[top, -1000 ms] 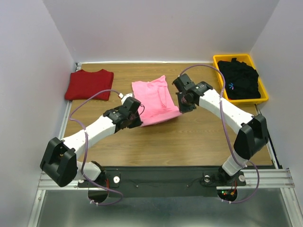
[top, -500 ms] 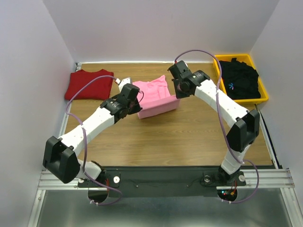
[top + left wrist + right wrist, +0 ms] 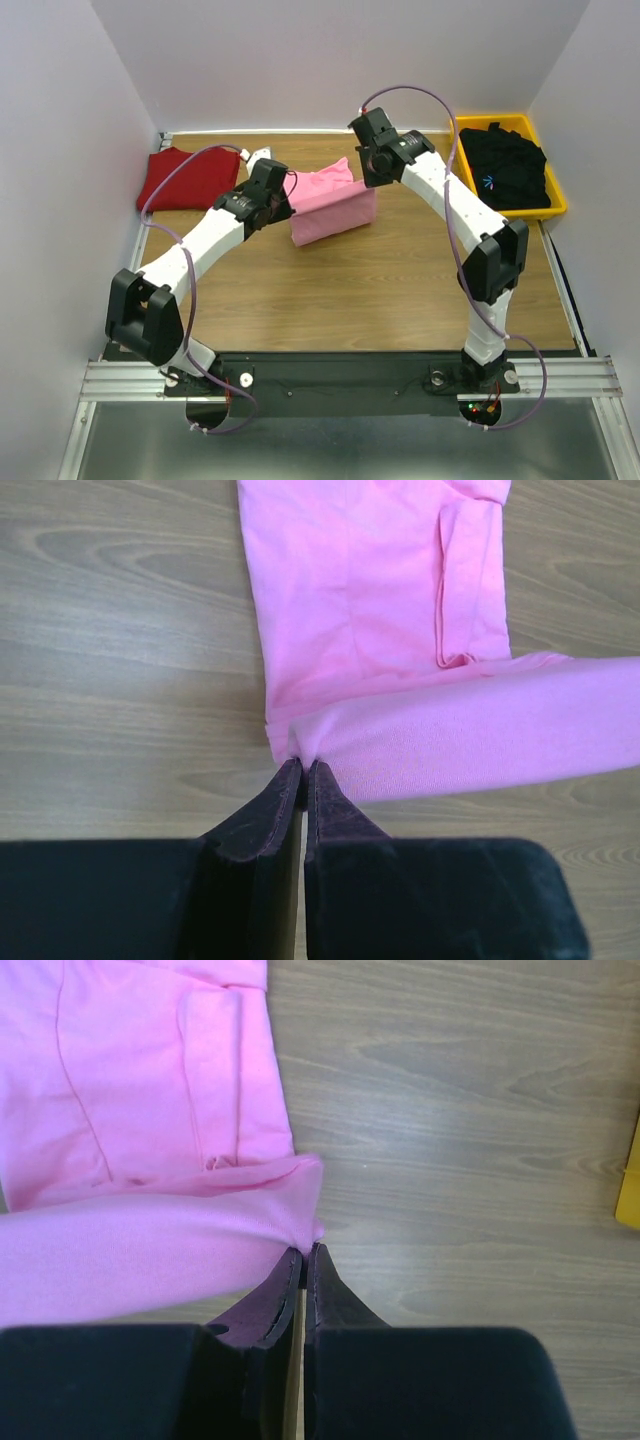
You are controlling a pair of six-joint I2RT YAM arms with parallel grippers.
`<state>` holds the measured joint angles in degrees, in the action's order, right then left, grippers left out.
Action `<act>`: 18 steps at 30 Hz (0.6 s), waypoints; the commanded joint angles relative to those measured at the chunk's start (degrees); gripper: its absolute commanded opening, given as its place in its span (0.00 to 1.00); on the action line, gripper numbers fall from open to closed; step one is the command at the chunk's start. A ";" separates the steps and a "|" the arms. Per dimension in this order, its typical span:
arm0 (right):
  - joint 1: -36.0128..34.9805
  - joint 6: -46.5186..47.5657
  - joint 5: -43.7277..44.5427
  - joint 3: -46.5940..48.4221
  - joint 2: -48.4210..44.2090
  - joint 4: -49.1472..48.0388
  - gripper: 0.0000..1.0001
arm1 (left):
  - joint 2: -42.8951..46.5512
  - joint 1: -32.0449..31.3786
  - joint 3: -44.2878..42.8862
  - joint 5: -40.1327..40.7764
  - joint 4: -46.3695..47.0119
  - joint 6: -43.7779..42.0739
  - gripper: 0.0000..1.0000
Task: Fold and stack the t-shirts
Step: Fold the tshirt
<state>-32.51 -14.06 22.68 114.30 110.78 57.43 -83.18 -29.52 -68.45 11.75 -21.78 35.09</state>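
Observation:
The light pink t-shirt (image 3: 330,203) lies mid-table toward the back, its near edge lifted and carried over the part still on the wood. My left gripper (image 3: 283,188) is shut on the shirt's left corner (image 3: 300,742), and my right gripper (image 3: 371,180) is shut on the right corner (image 3: 308,1228). The raised hem stretches between them as a band (image 3: 470,730); a folded sleeve (image 3: 215,1080) shows beneath. The dark red t-shirt (image 3: 190,178) lies folded at the back left. The black t-shirt (image 3: 505,168) with a small blue mark fills the yellow bin.
The yellow bin (image 3: 556,205) stands at the back right against the wall. White walls close in the table on the left, back and right. Bare wood (image 3: 350,290) spreads between the pink shirt and the arm bases.
Both grippers have moved toward the back of the table, carrying the pink shirt's near edge up and over the rest, so the shirt now looks shorter front to back.

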 commanded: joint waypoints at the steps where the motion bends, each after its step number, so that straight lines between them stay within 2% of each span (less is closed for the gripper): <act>1: 1.40 2.29 2.90 5.31 2.24 -1.09 0.01 | -1.46 2.62 -3.89 1.17 0.60 -3.62 0.00; 9: 2.10 3.43 3.08 11.64 8.21 -3.02 0.01 | -5.85 5.96 -7.22 1.00 2.18 -6.26 0.00; 18: 2.89 3.52 4.04 12.53 11.47 -7.77 0.01 | -10.42 7.63 -10.83 0.47 4.64 -9.07 0.00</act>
<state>-31.27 -11.55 22.76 124.07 121.45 53.95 -92.64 -23.33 -75.55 10.28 -18.39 29.30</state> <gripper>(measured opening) 0.045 0.145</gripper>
